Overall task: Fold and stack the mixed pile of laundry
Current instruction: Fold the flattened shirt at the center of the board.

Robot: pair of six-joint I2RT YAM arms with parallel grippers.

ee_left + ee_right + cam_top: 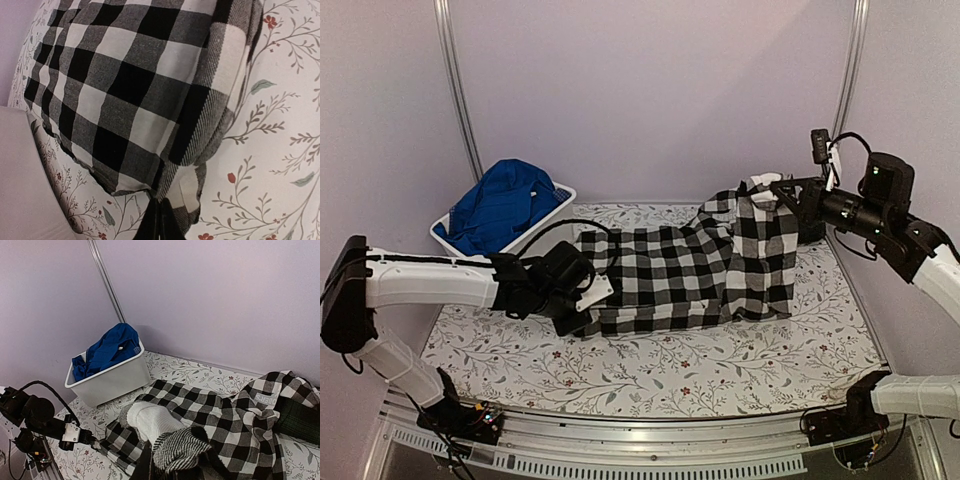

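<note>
The black-and-white checked shirt (670,275) lies spread across the middle of the flowered table cover. My left gripper (592,305) sits low at the shirt's left end, shut on its corner; in the left wrist view the black fingertips (160,225) pinch the hem of the shirt (130,85). My right gripper (772,190) holds the shirt's far right edge lifted off the table. In the right wrist view it (155,467) is shut on a bunched fold showing white lining (150,422). A dark green tartan garment (300,422) lies partly under the shirt (225,405).
A white plastic tub (548,222) stands at the back left with a bright blue garment (505,205) heaped in it; the right wrist view also shows the tub (112,380). Lilac walls close the back and sides. Flowered cover (720,365) shows in front of the shirt.
</note>
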